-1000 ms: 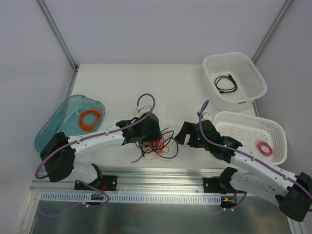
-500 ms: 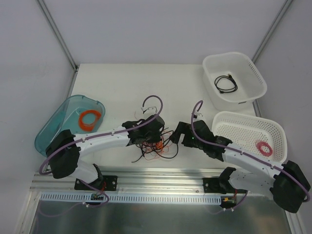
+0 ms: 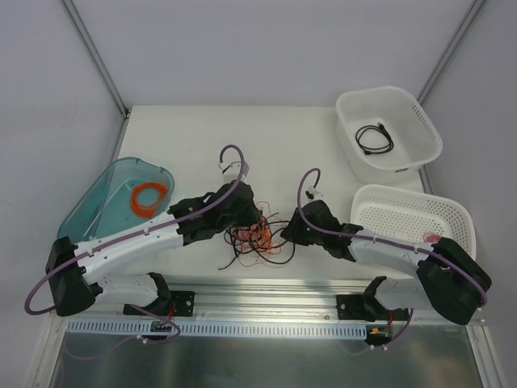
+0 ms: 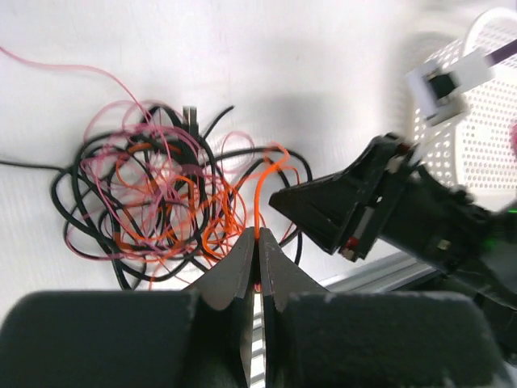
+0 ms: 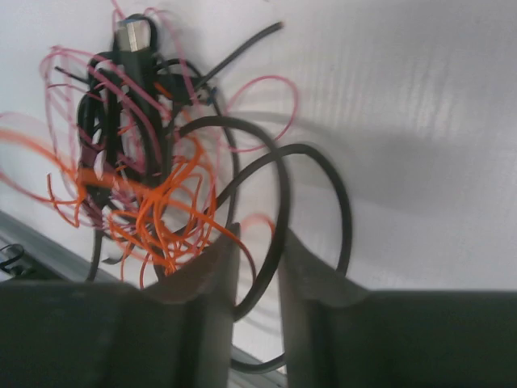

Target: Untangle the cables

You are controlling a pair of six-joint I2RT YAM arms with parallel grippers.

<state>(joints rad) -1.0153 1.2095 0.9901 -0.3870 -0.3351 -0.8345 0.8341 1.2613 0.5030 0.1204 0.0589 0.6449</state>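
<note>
thin black, orange, red cables (image 4: pixel 161 194): tangled | left end effector (image 4: pixel 257 236): pinching orange strand (image 4: pixel 260 194) | right end effector (image 5: pixel 258 238): slightly spread around black loop (image 5: pixel 280 210)

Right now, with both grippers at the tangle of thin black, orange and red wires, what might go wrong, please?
1. The left gripper pinches one orange strand that loops back into the tangle of thin black, orange and red wires; pulling may tighten the knot.
2. A black loop runs between the right gripper's open fingers; closing and pulling could drag the whole tangle.
</note>
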